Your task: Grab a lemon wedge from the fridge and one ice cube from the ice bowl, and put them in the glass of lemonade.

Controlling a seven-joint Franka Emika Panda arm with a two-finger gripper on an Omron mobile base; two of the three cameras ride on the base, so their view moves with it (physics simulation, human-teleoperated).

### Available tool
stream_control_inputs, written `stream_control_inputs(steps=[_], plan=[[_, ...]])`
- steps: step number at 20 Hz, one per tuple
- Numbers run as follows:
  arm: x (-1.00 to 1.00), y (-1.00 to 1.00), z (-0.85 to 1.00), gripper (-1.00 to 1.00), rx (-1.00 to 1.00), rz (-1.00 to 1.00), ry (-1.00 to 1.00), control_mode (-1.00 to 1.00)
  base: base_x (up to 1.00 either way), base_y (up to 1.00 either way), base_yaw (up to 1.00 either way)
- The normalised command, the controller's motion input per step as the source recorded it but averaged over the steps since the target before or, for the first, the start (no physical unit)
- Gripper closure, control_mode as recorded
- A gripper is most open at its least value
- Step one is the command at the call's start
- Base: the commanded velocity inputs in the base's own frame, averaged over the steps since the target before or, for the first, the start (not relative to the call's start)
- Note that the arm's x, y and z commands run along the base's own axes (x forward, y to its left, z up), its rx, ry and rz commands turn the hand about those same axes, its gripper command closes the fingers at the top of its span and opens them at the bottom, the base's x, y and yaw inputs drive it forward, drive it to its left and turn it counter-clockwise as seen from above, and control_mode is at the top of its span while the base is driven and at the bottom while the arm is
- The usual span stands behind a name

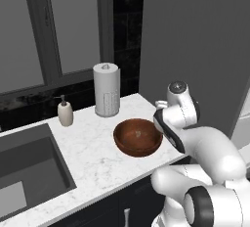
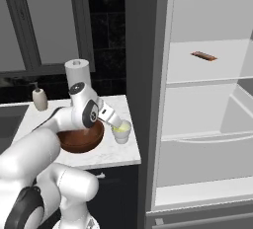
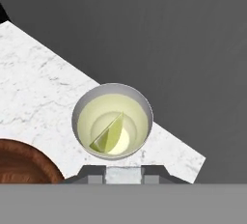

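Observation:
The glass of lemonade (image 3: 114,120) stands at the counter's corner, seen from straight above in the hand view. A yellow-green lemon wedge (image 3: 109,137) lies inside it, in the pale liquid. My gripper (image 3: 124,172) hovers just over the glass's near rim, fingers closed and holding an ice cube. From the right base camera the gripper (image 2: 115,121) slants down toward the glass (image 2: 121,131), beside the reddish-brown ice bowl (image 2: 83,141). That bowl (image 1: 138,137) has a small pale piece at its bottom. The fridge (image 2: 197,99) stands open, its white shelves showing.
A thin reddish-brown item (image 2: 203,56) lies on the upper fridge shelf. A paper-towel roll (image 1: 107,89) and a soap dispenser (image 1: 65,112) stand behind the bowl. The sink (image 1: 27,170) is sunk into the counter at the left. The counter edge (image 3: 169,143) runs close to the glass.

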Motion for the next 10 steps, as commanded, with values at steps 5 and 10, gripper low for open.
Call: stream_control_inputs(steps=[5,10], plan=[[0.07,-0.03,0.0,1.0,0.0,0.0,0.0,-1.0,0.0,0.0,0.0],[0.07,-0.09,0.0,1.0,0.0,0.0,0.0,-1.0,0.0,0.0,0.0]])
